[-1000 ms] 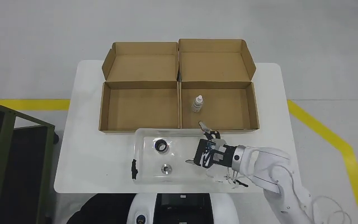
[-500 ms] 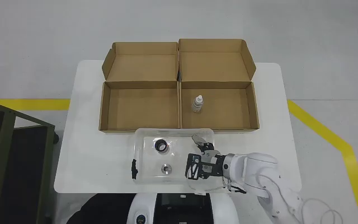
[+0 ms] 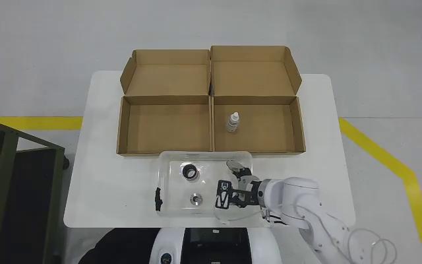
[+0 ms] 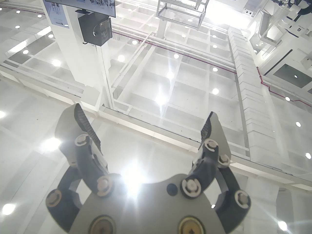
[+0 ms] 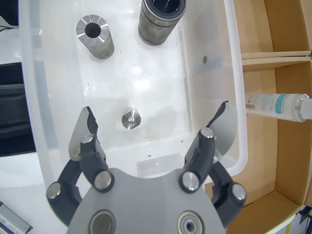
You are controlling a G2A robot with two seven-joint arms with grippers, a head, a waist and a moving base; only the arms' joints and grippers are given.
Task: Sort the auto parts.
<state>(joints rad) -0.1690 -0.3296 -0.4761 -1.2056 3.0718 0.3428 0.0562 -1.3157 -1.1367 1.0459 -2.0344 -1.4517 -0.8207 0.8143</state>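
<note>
Right gripper point(image 3: 225, 190) has moved down in the last second over the clear plastic tub point(image 3: 171, 158). It now hangs over the tub floor, fingers spread wide with nothing held

Wrist view: the small steel plug point(image 5: 131, 120) stands on the tub floor between the spread fingers and nothing touches it. My read is that this is the line-up for the next pick, with only descent and closing left

Also unsorted in the tub, further along, are the linear bearing point(image 5: 160, 13) and the steel bushing point(image 5: 95, 37), both upright and apart from each other

The right cardboard box point(image 3: 287, 129) already holds a small bottle point(image 3: 232, 121). The left cardboard box point(image 3: 165, 125) has no parts in it

Left gripper point(image 4: 145, 110) points at the ceiling, wide open and holding nothing

Watch the box-side finger, it's close to the tub wall
</note>
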